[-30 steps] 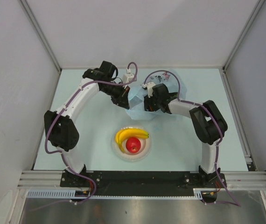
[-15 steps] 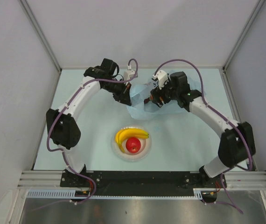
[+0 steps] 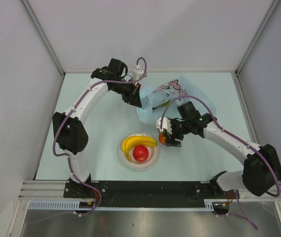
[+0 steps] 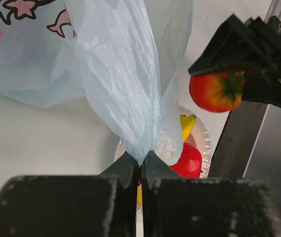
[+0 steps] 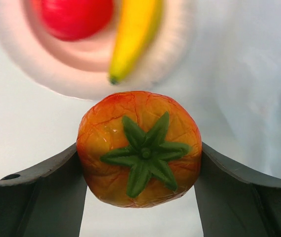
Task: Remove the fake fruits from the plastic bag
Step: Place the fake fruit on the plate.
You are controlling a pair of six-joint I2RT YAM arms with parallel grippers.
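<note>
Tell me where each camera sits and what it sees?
Top: above, behind the arms, looking down on both arms, bag and plate.
Left wrist: on the left claw, facing the bag it pinches.
Right wrist: on the right claw, looking down past its orange fruit.
Shared: both wrist views show that fruit and the plate.

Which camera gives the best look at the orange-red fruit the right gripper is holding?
Right wrist: the orange-red fruit fills the frame, green leaf cap sharp. Left wrist shows it smaller, side-on; the top view only an orange speck beside the plate.
</note>
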